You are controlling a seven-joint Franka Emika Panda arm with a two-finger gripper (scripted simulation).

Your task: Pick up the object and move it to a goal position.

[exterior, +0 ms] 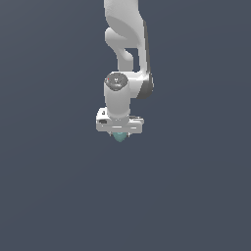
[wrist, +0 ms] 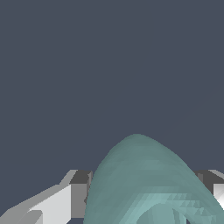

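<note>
Object (exterior: 119, 137) sits between the fingers of the hand (exterior: 119, 133).

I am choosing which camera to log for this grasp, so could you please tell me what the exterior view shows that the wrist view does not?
Only the exterior view shows the white arm reaching down from above, the whole gripper, and how small the teal object is, just a tip peeking out beneath it.

Only the wrist view shows the object close up: a rounded, faceted dome filling the space between the fingers.

Both show the object sitting at the gripper against the same plain dark background; neither shows any goal marker.
</note>
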